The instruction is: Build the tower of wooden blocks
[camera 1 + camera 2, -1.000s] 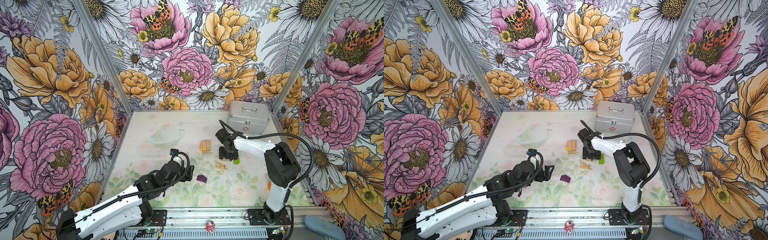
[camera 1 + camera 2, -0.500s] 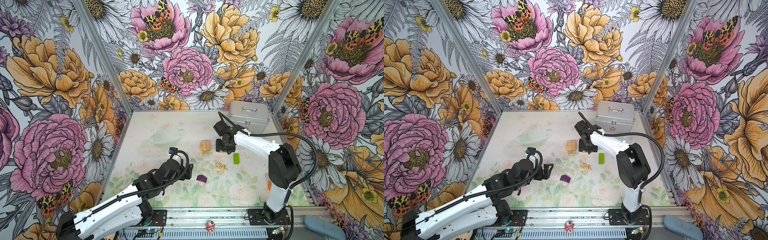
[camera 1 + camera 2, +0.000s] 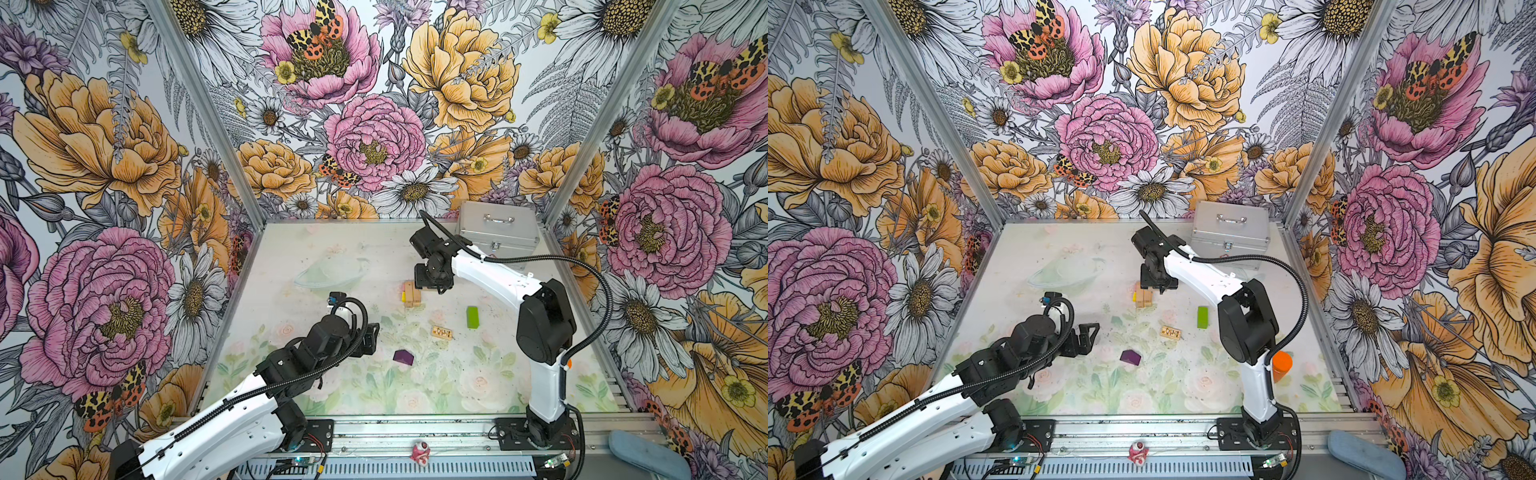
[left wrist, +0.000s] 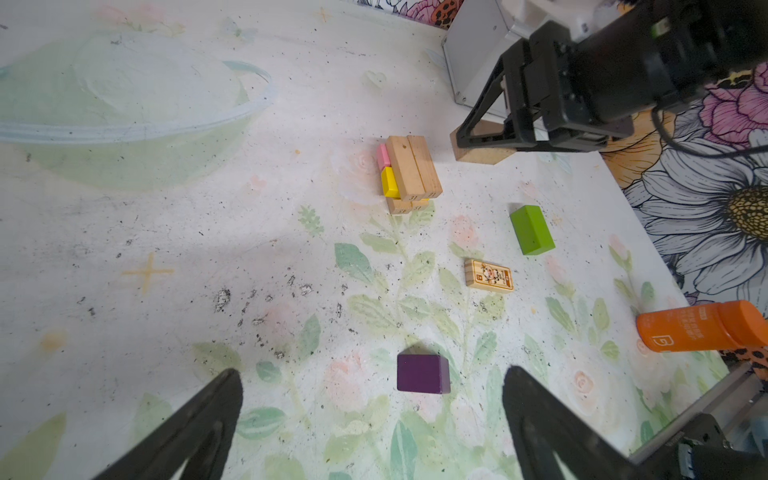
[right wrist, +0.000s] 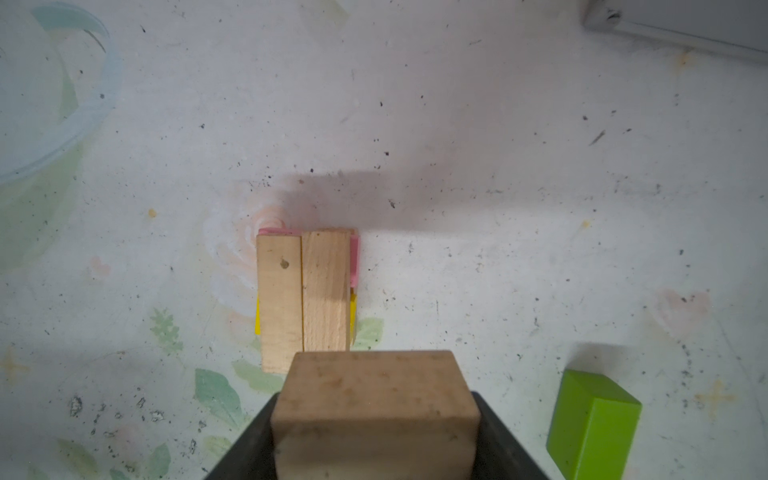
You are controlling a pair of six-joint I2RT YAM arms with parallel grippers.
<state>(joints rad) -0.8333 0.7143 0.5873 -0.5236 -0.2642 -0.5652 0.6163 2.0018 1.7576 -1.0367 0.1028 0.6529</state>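
Two tan planks [image 5: 303, 291] lie on top of the small tower [image 3: 412, 294], out past the middle of the table [image 3: 332, 249]. Just right of it, the right gripper [image 3: 430, 284] pinches a tan block [image 5: 374, 411]. Nearer, the left gripper [image 4: 372, 376] is spread wide by the purple block [image 4: 423, 373].

The pale, flower-painted tabletop [image 3: 457, 386] carries a low stack of tan, pink and yellow wood blocks [image 3: 412, 293]. A lime-green block [image 3: 472, 317], a printed tan block [image 3: 442, 332] and a dark purple block [image 3: 403, 357] lie apart nearby. A silver metal case [image 3: 498, 232] sits at the back, and an orange bottle [image 3: 1282, 365] stands near the front.
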